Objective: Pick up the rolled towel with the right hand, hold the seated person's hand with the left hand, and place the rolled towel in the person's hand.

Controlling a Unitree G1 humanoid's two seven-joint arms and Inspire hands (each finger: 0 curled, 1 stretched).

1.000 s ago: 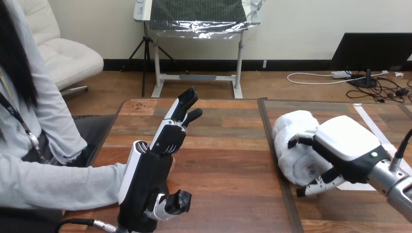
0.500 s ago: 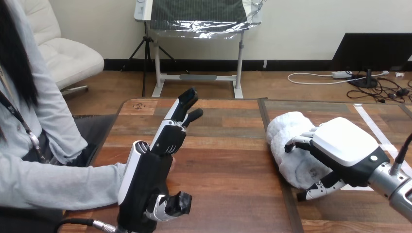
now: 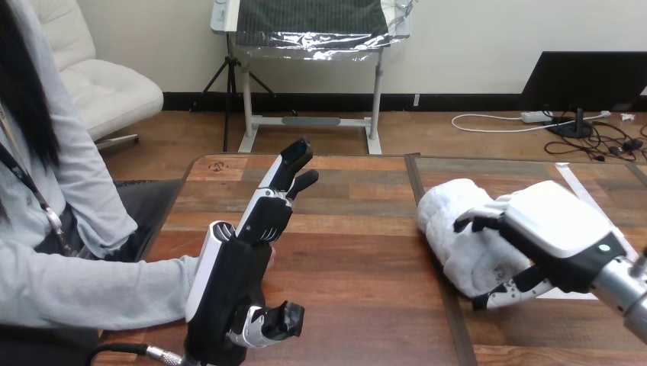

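Your right hand (image 3: 553, 235) clasps the towel (image 3: 446, 221) at three o'clock; your left hand (image 3: 229, 282), fingers straight, stands at eight o'clock.

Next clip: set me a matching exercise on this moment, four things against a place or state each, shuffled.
1 left hand
2 right hand
3 rolled towel
4 person's forearm

A fingers curled round the rolled towel
B white, in a hand's grasp
C fingers straight, pointing away from the robot
D reaching in from the view's left edge

Pairs: 1-C, 2-A, 3-B, 4-D
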